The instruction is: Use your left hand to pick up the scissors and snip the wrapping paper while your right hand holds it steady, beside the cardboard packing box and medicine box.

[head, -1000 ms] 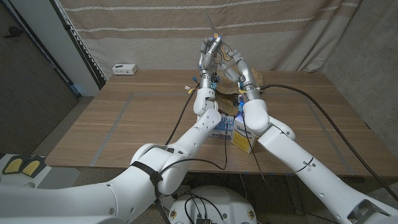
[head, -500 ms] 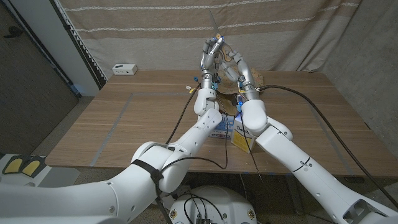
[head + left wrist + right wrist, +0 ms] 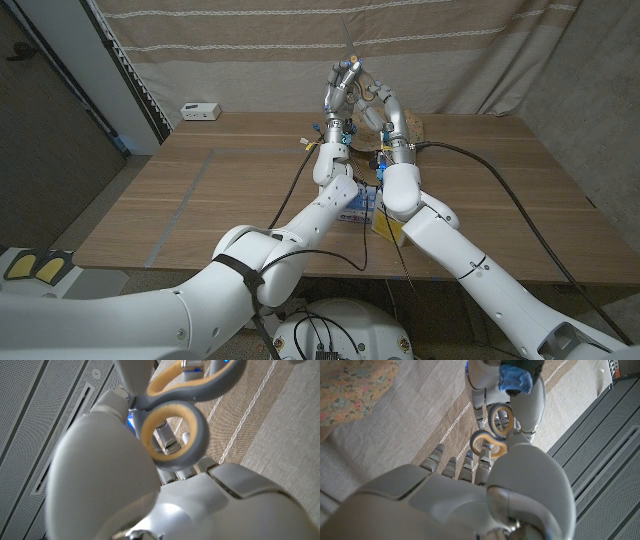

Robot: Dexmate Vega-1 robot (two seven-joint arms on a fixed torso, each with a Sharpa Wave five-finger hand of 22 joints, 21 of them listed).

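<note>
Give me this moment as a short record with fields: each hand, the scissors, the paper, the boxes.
left hand: raised above the table's far side, holding the scissors
scissors: grey loops with tan lining, finger through one loop
right hand: raised beside the left hand; grip on paper unclear
paper: floral sheet seen at the right wrist view's edge
medicine box: on table beneath the arms

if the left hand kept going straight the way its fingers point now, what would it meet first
Likely nothing on the table. The left hand, holding the scissors, points up and away toward the striped curtain behind the table. The curtain looks first in line, though depth is unclear.
</note>
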